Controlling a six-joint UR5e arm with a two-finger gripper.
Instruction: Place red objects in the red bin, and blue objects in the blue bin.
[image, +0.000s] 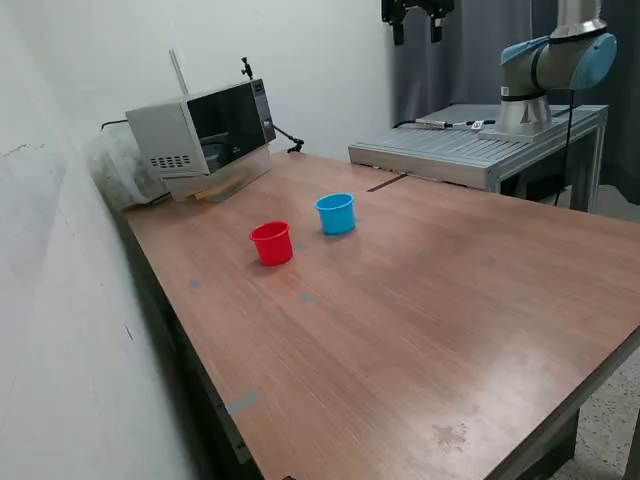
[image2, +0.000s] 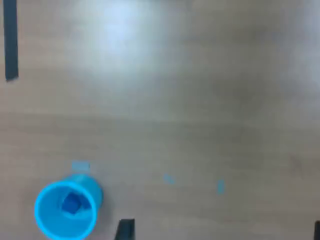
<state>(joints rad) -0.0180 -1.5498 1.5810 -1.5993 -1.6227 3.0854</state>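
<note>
The red bin (image: 271, 243) and the blue bin (image: 336, 213) stand upright side by side on the wooden table (image: 420, 330), the red one toward the exterior view's left. The wrist view looks straight down into the blue bin (image2: 66, 210), where a dark-blue cube (image2: 73, 204) lies. No red cubes show, and the inside of the red bin is hidden. My gripper (image: 418, 20) hangs high above the table at the top edge of the exterior view. In the wrist view only its fingertips (image2: 125, 227) show, set wide apart with nothing between them.
A grey microwave-like box (image: 205, 135) stands at the table's far corner by the wall. A grey metal platform (image: 450, 150) carrying the arm's base (image: 525, 105) is behind the table. A dark strip (image2: 11, 40) lies on the table.
</note>
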